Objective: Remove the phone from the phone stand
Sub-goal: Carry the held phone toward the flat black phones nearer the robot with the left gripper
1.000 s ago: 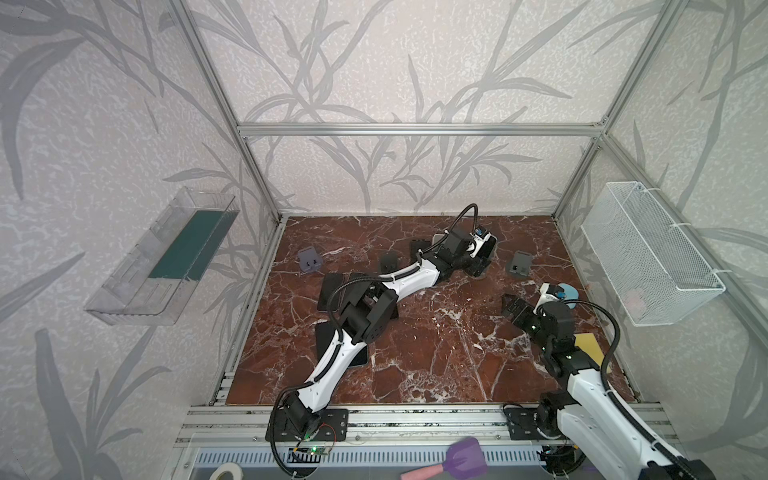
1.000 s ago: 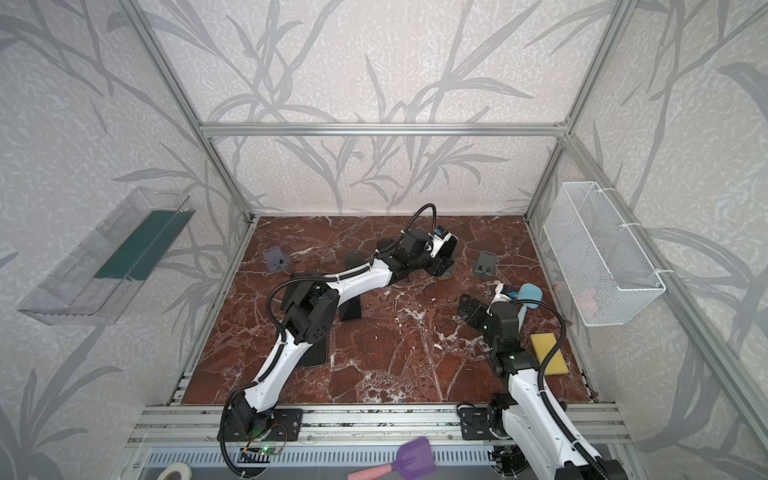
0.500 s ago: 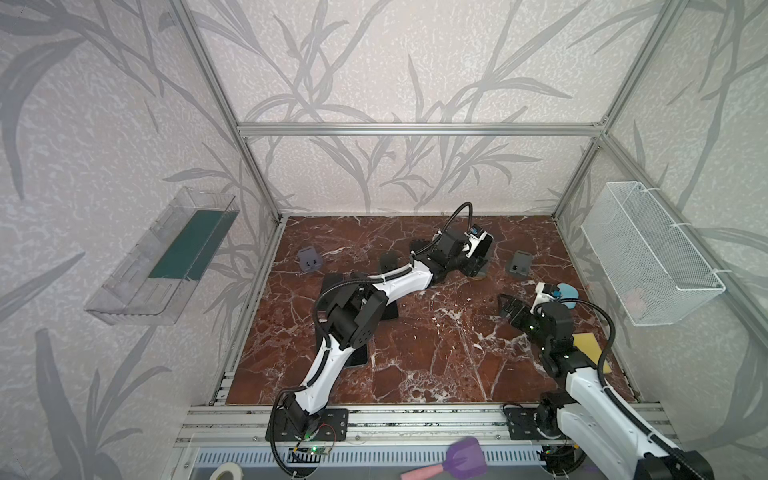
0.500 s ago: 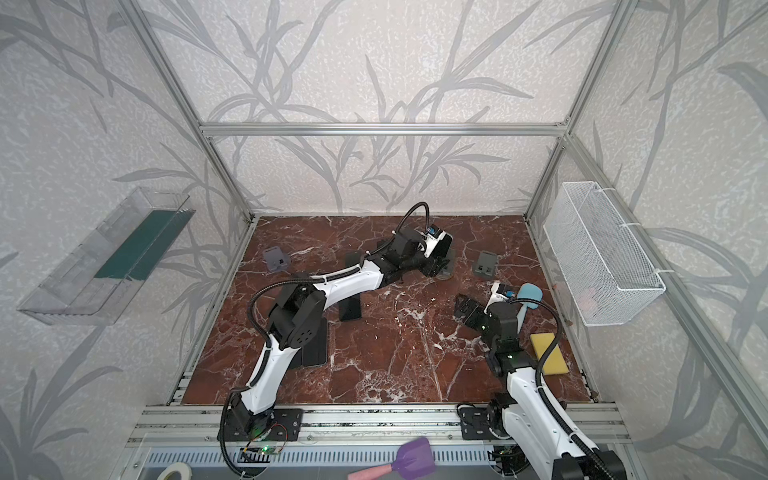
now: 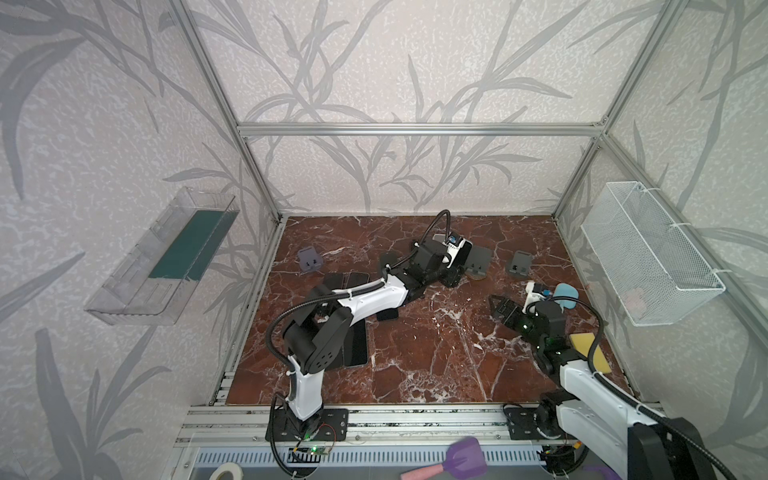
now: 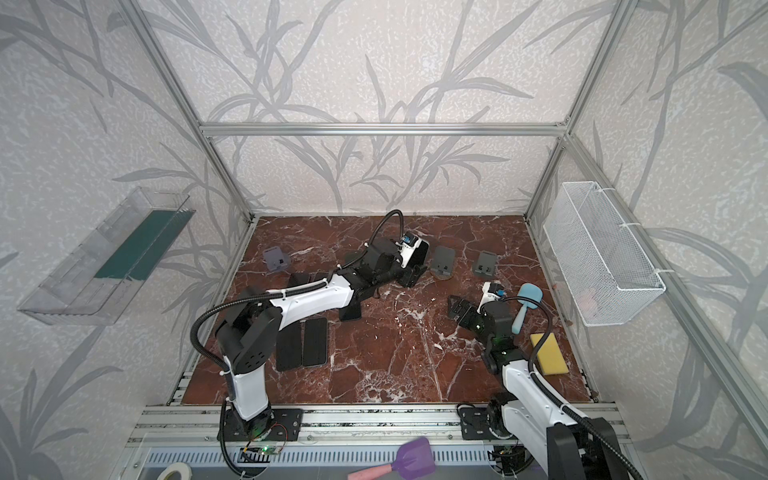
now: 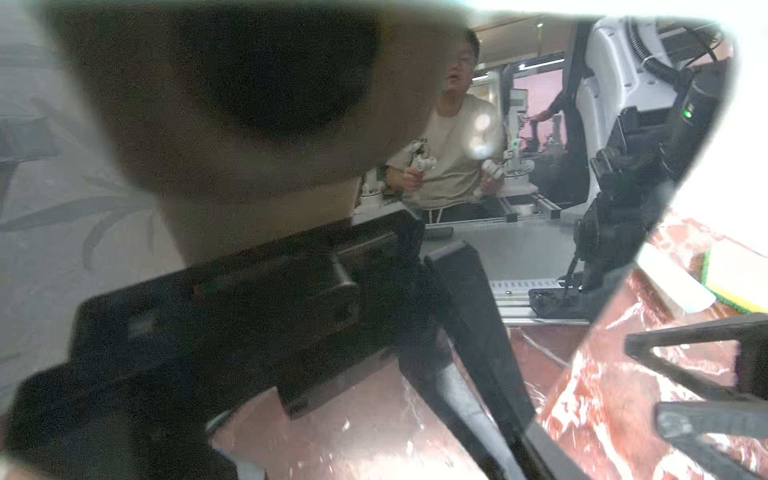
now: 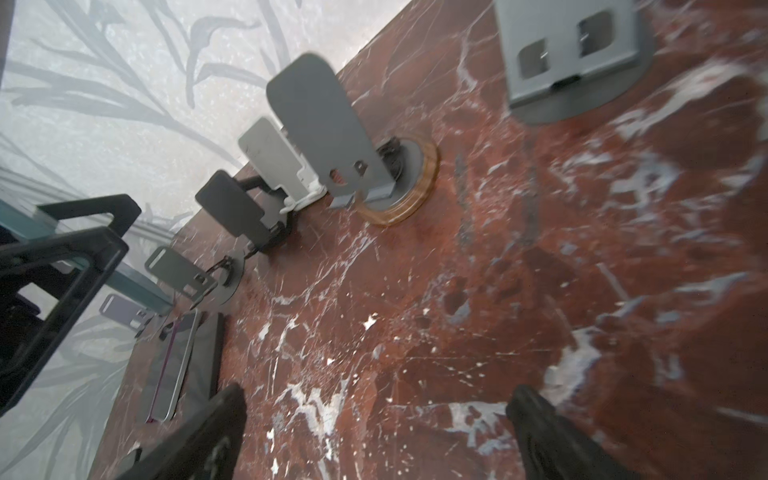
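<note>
Black phone (image 6: 420,251) in the left gripper (image 6: 412,272), beside the grey phone stand (image 6: 442,259).
The jaws are closed narrow on the phone and hold it just beside the stand but apart from it, at the far middle of the red marble table (image 5: 415,353). Its glossy screen fills the left wrist view. The right gripper (image 8: 378,390) is over the marble, jaws wide and empty.

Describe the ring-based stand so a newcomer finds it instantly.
Start at the white wire basket on the right wall and move left along the back of the marble table. The second stand in is the grey phone stand, empty; unlike its neighbours, a tan ring encircles its round base.
</note>
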